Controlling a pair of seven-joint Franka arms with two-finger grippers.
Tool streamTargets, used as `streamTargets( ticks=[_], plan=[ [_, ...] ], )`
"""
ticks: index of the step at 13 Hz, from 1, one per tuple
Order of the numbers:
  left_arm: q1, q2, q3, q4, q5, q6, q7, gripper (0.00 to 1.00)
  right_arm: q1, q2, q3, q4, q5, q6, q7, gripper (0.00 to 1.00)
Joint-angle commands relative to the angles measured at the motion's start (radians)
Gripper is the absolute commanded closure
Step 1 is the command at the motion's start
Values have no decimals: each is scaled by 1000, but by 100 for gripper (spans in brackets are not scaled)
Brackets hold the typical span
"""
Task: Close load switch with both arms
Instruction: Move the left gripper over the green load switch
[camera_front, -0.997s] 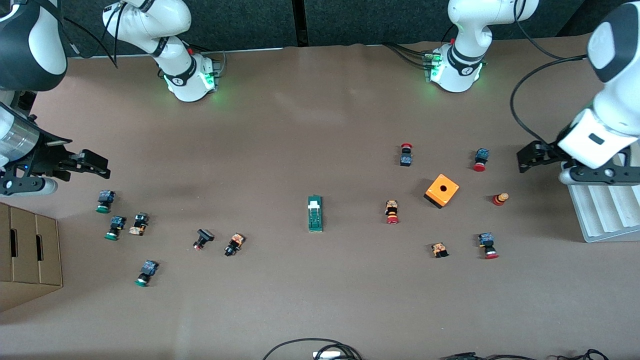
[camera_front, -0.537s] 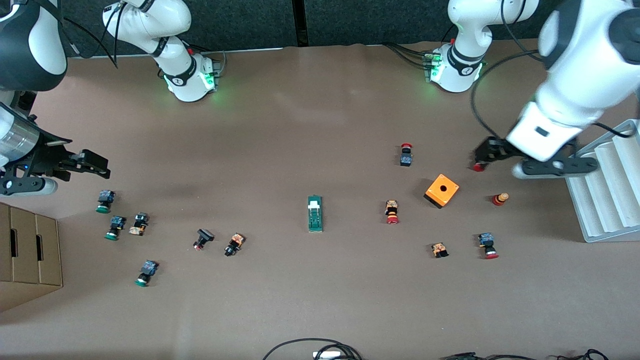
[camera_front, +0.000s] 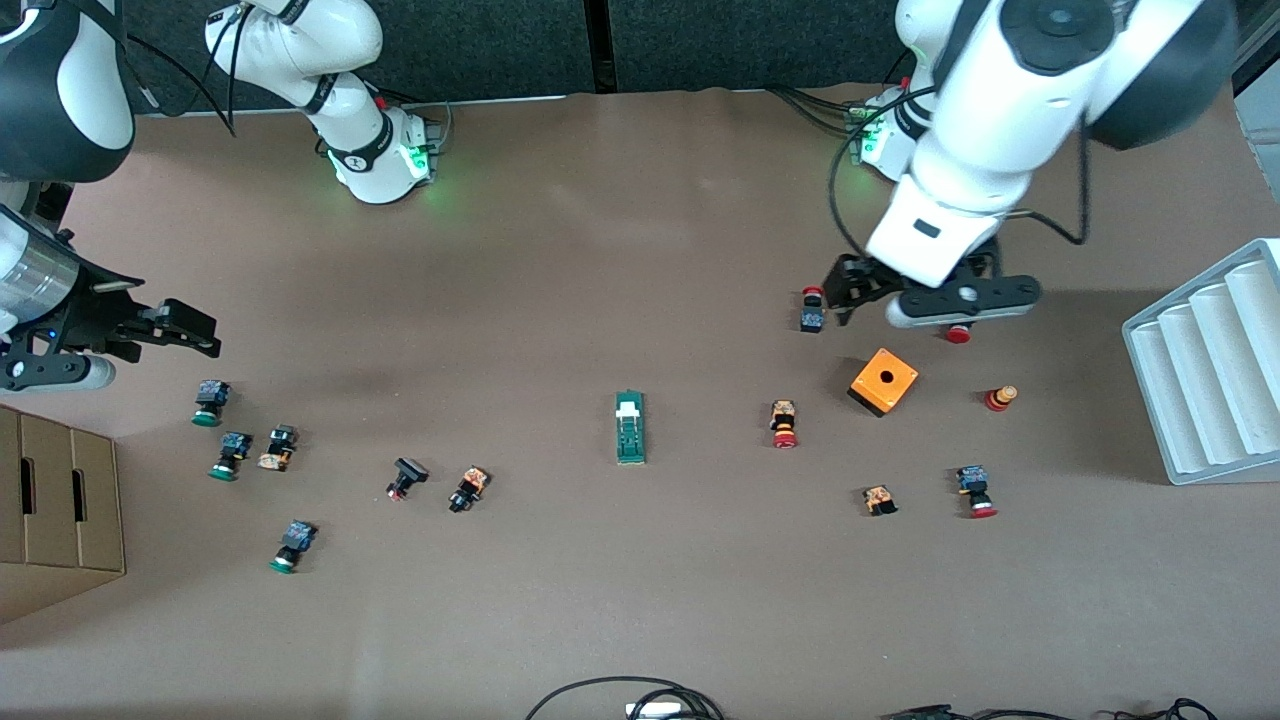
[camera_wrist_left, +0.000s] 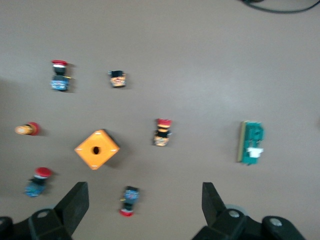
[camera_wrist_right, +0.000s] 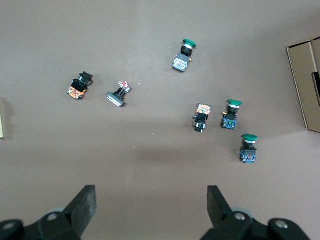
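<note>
The load switch (camera_front: 630, 427) is lying flat on the brown bench (camera_front: 600, 250), about midway between the two arms' ends, with its white tab toward the arms' bases; nothing is touching it. In the left wrist view the load switch (camera_wrist_left: 251, 142) is showing as a green strip with a white tab, well apart from the claw fingers (camera_wrist_left: 75, 205) framing that view.

The left claw (camera_front: 850, 290) is hanging in the air over the bench, with its fingers spread apart and nothing between them. It is hovering beside a small red-capped button (camera_front: 812, 309) and above the orange cube (camera_front: 883, 381), which is sitting on the bench with its round hole facing up. More red-capped buttons are lying around the cube; one (camera_front: 784, 423) is sitting between the cube and the load switch. A grey ribbed tray (camera_front: 1205, 370) is resting at the left arm's end of the bench.

The right claw (camera_front: 185, 330) is waiting in the air at the right arm's end of the bench, its fingers also standing apart and holding nothing. It is hanging over bare bench just above a group of green-capped buttons (camera_front: 210, 402). In the right wrist view these buttons (camera_wrist_right: 231, 114) are lying loose near a cardboard box (camera_wrist_right: 305, 85). The cardboard box (camera_front: 55, 505) is sitting at the bench's edge.
</note>
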Motion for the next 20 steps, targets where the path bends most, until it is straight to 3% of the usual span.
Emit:
streamTargets(
  ticks=[1, 6, 14, 17, 20],
  plan=[
    [-60, 48, -25, 11, 34, 71, -147, 0, 1, 8, 2, 16, -28, -10, -7, 0],
    [-280, 129, -25, -18, 311, 121, -484, 0, 1, 9, 2, 18, -28, -13, -2, 0],
    [-511, 367, -24, -21, 804, 255, -1078, 0, -8, 12, 2, 19, -30, -2, -1, 0],
    [-558, 448, -24, -49, 1052, 257, -1250, 0, -23, 17, 1, 19, -27, -1, 4, 0],
    [-584, 555, -24, -55, 1285, 277, -1299, 0, -26, 45, 2, 21, -36, 14, 2, 0]
  ],
)
